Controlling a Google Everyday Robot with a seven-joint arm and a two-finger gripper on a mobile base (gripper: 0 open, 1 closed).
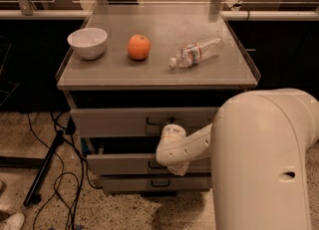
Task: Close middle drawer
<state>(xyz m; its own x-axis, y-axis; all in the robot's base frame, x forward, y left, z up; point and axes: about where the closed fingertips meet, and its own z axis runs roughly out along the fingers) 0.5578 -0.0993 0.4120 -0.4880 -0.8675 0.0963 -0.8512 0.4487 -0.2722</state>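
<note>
Nearest, the white arm filled the lower right. Its gripper, grip state impossible to tell, sat against the middle drawer, pulled slightly out at lower centre. Farther up, a bowl, orange and bottle lay on the cabinet top.

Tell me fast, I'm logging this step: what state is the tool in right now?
The tool: open or closed cannot be told; it is at the front of the middle drawer, by its centre.
</note>
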